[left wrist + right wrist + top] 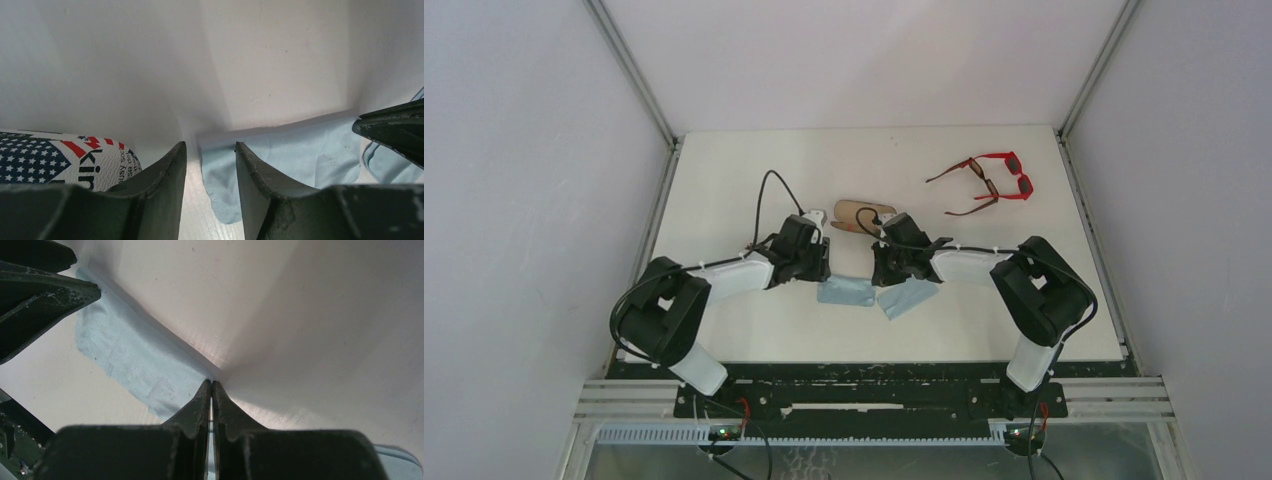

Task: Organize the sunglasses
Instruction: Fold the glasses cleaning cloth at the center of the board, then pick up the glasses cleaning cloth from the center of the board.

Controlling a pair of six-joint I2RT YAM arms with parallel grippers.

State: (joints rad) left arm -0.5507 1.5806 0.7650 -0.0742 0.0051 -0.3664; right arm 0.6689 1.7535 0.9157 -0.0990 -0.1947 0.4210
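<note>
White worktop (754, 330); red sunglasses (1014, 163) and brown sunglasses (982, 188) lay together far right, well apart from both arms, uncased; left fingers (170, 170) half-apart over blue cloth (300, 150); right fingers (200, 405) pressed together at cloth edge; sorting seemingly barely begun.

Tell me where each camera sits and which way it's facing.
Top: above and behind the arms, looking down on the table, red sunglasses far right; both arms show.
Left wrist: looks past its part-open jaws at a blue cloth, flag-print case left.
Right wrist: looks past its shut jaws along a blue cloth.
Shared: both wrist views show blue cloth and the other arm's jaws.
</note>
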